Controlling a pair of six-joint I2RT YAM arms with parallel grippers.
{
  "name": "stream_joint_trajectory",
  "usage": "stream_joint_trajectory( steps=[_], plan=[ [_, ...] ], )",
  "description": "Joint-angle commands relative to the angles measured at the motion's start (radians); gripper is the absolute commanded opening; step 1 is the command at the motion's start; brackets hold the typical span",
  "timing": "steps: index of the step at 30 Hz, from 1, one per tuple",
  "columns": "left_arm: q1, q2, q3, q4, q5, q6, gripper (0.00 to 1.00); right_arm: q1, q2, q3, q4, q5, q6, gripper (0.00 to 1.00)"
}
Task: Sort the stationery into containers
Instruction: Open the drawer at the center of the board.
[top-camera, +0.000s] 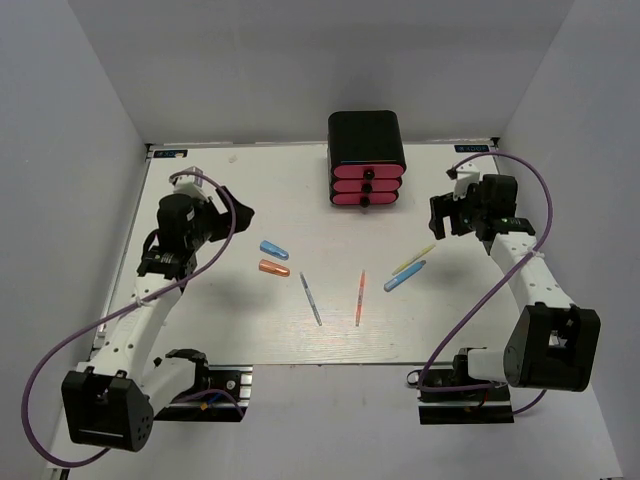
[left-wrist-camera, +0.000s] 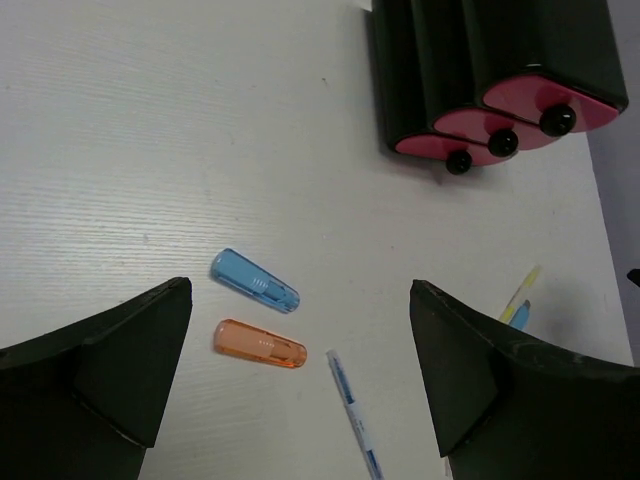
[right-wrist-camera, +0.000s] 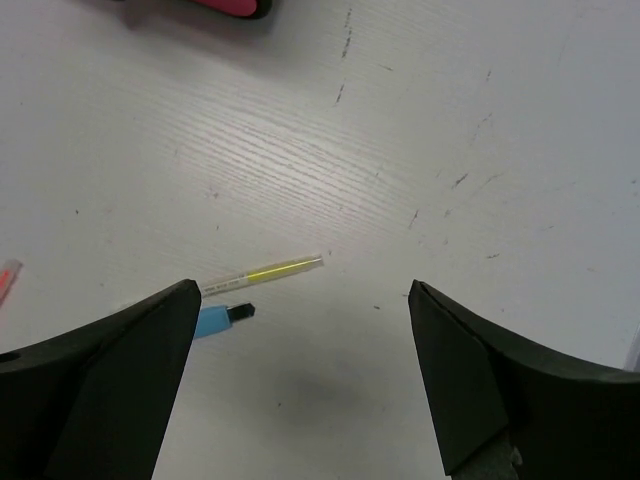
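Six pieces of stationery lie loose on the white bench (top-camera: 220, 330): two capsules, three thin pens and one marker. The blue capsule (top-camera: 274, 249) and the orange capsule (top-camera: 274, 268) sit just beside each other, left of centre. The grey pen (top-camera: 311, 299) and the red pen (top-camera: 359, 298) lie apart near the middle. Further right, the yellow pen (top-camera: 413, 259) lies close alongside the thicker light-blue marker (top-camera: 405, 276).

One black drawer box (top-camera: 367, 140) stands at the far edge of the bench. It holds three stacked pink drawers (top-camera: 367, 185), each with one black round knob (left-wrist-camera: 502, 143). All three drawers are pushed in, so what they hold cannot be seen.

The left gripper (top-camera: 236, 213) hangs above the bench near the two capsules, jaws spread wide and holding nothing. The right gripper (top-camera: 445, 218) hangs near the yellow pen and the marker, equally wide apart and empty.
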Motion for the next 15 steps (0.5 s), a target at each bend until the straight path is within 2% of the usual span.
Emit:
stream_joint_trajectory(
  steps=[1,2,4,5,6,9,10,11,12,13,15],
  plan=[
    [-0.011,0.028,0.013,0.056,0.106,0.006,1.0,0.002,0.012,0.057,-0.043,-0.069,-0.061,0.9],
    [-0.011,0.045,0.014,0.057,0.158,0.006,1.0,0.002,0.012,0.057,-0.053,-0.084,-0.078,0.9],
    [-0.011,0.123,0.063,0.047,0.236,0.006,0.93,0.0,0.025,0.073,-0.093,-0.124,-0.154,0.9],
    [-0.02,0.181,0.084,0.047,0.266,-0.008,0.87,-0.003,0.029,0.085,-0.131,-0.191,-0.168,0.9],
    [-0.02,0.182,0.084,0.066,0.289,-0.008,0.87,0.0,0.026,0.083,-0.132,-0.201,-0.179,0.9],
    [-0.051,0.258,0.106,0.145,0.352,-0.042,0.67,0.003,0.013,0.077,-0.162,-0.297,-0.248,0.9],
    [-0.051,0.287,0.106,0.164,0.364,-0.057,0.52,0.005,0.01,0.073,-0.156,-0.29,-0.239,0.9],
    [-0.067,0.304,0.124,0.178,0.364,-0.057,0.45,0.005,0.016,0.071,-0.15,-0.314,-0.232,0.9],
    [-0.087,0.323,0.154,0.188,0.373,-0.057,0.38,0.005,0.022,0.079,-0.153,-0.322,-0.224,0.86],
    [-0.097,0.34,0.17,0.188,0.373,-0.057,0.32,0.006,0.029,0.082,-0.15,-0.334,-0.219,0.7],
    [-0.106,0.375,0.181,0.211,0.364,-0.069,0.28,0.014,0.045,0.112,-0.104,-0.36,-0.17,0.22]
  ],
)
